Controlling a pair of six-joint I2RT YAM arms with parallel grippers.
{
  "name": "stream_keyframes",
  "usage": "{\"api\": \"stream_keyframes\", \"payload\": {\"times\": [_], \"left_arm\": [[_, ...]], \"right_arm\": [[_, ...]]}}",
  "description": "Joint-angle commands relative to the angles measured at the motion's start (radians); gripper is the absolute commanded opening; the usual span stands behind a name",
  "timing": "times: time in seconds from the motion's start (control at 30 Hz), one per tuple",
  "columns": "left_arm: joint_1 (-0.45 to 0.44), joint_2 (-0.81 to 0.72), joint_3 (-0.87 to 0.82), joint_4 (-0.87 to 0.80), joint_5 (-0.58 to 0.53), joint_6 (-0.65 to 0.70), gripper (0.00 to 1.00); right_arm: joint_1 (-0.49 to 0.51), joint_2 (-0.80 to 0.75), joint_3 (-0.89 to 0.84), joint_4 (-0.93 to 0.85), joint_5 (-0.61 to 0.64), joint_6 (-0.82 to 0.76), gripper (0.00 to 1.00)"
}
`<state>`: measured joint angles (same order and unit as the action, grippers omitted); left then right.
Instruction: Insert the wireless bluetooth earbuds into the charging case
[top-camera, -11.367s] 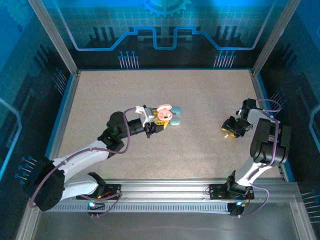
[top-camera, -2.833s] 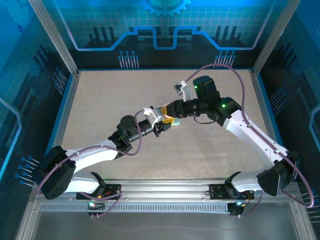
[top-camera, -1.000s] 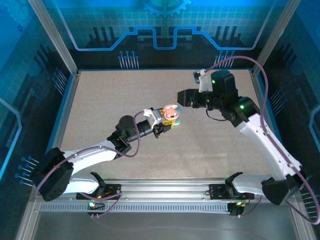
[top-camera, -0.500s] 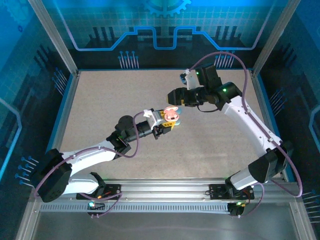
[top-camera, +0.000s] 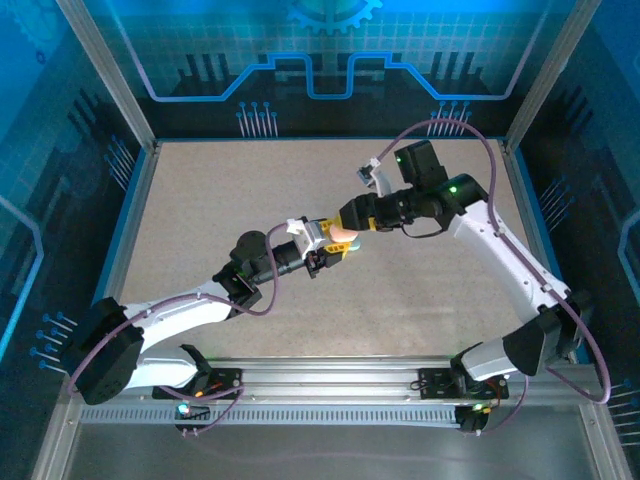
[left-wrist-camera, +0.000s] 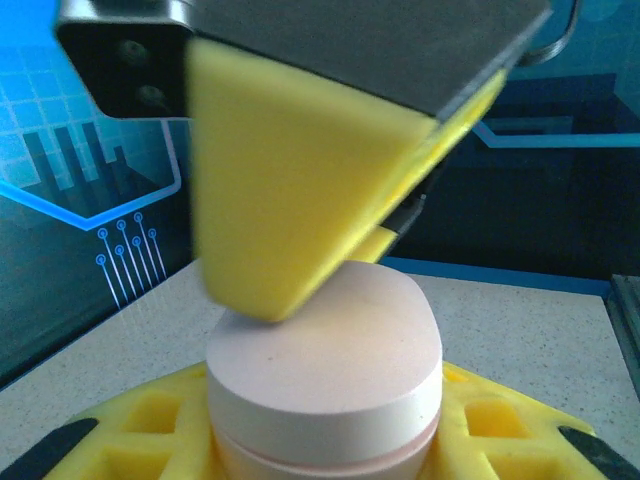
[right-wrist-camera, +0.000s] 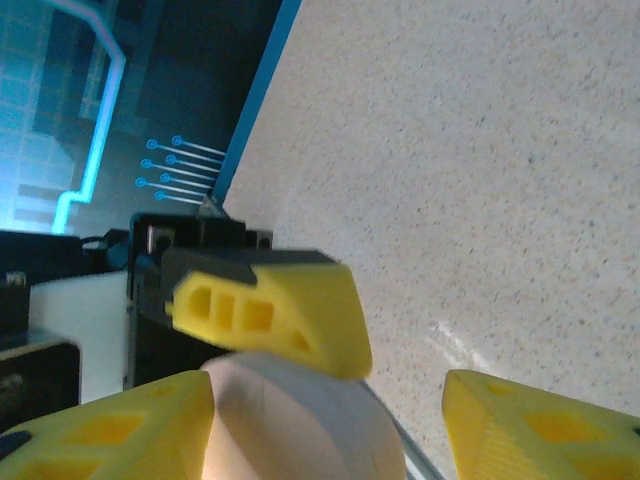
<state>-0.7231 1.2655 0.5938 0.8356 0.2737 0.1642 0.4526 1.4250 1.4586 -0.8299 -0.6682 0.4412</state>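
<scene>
A pink oval charging case (left-wrist-camera: 330, 350) with its lid down sits clamped between the yellow fingers of my left gripper (left-wrist-camera: 325, 445), which is shut on it. From above, the case (top-camera: 343, 233) is held just over the table's middle by the left gripper (top-camera: 333, 247). My right gripper (top-camera: 348, 220) comes in from the right and stands open. One of its yellow fingers (left-wrist-camera: 290, 190) rests on the lid. In the right wrist view the case (right-wrist-camera: 300, 420) lies against one finger of the right gripper (right-wrist-camera: 325, 430), with a gap to the other. The earbuds are hidden.
The speckled beige table (top-camera: 200, 200) stretches to the left and far side. Blue-lit walls and metal frame posts (top-camera: 105, 75) enclose it. A rail (top-camera: 330, 385) with both arm bases runs along the near edge.
The right gripper has swung toward the near side onto the case. The pink lid, standing open half a second ago, now lies shut. The left arm has held still.
</scene>
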Motion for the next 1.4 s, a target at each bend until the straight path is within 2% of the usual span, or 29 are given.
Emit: {"api": "stream_keyframes", "payload": {"times": [0.0,0.23,0.37,0.47,0.63,0.87,1.1,1.37], "left_arm": [[-0.006,-0.030,0.020,0.033,-0.007,0.010,0.32],[-0.007,-0.028,0.022,0.035,0.003,0.007,0.32],[-0.005,-0.019,0.027,0.042,0.015,-0.006,0.33],[-0.006,-0.014,0.031,0.043,0.020,-0.011,0.33],[-0.006,-0.010,0.034,0.042,0.023,-0.014,0.34],[-0.006,0.000,0.029,0.014,0.007,-0.009,0.43],[-0.006,0.002,0.009,-0.034,-0.026,0.018,0.62],[-0.006,-0.044,-0.065,-0.007,-0.101,-0.006,0.65]], "right_arm": [[-0.043,-0.044,-0.076,0.057,-0.166,0.040,0.63],[-0.080,-0.067,-0.190,0.222,-0.382,0.139,0.56],[-0.078,-0.052,-0.208,0.278,-0.423,0.173,0.54],[-0.079,-0.043,-0.214,0.286,-0.431,0.174,0.46],[-0.086,-0.040,-0.230,0.289,-0.401,0.178,0.30],[-0.110,-0.066,-0.270,0.383,-0.372,0.255,0.20],[-0.153,-0.095,-0.342,0.457,-0.303,0.309,0.15],[-0.197,-0.023,-0.495,0.482,-0.105,0.293,0.15]]}}
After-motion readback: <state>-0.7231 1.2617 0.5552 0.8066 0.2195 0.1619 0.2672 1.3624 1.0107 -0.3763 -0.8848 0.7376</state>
